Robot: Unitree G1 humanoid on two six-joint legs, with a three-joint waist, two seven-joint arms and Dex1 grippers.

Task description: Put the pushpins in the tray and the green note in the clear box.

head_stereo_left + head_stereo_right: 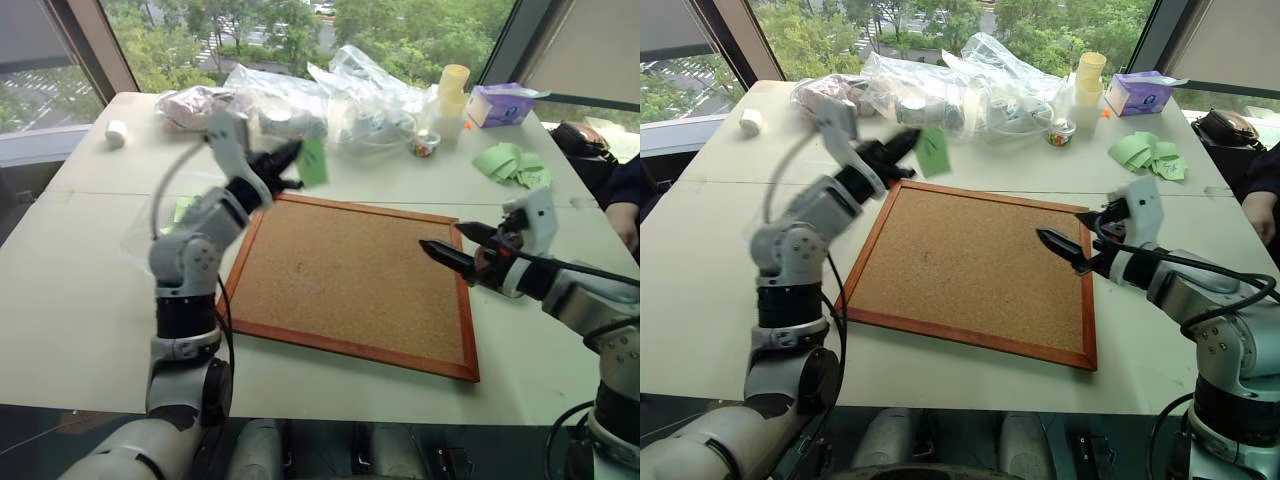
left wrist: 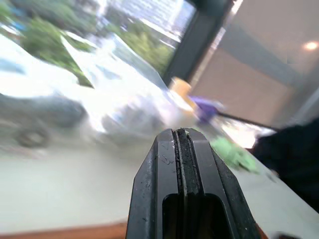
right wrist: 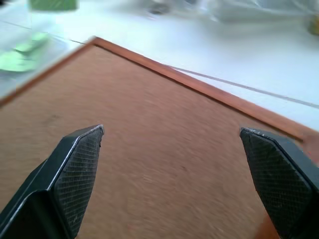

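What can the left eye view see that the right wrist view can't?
Left eye view: the left end effector pinching the green note, plus the tissue box at the table's far edge. Right wrist view: the crosshatched pads up close. Both: the corkboard and the open right end effector.

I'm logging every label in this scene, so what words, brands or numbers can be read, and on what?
None can be read.
Purple tissue box: print too small to read.
Green note in the left claw: nothing legible on it.
Small jar: coloured label, blurred.
Corkboard: bare, no writing.
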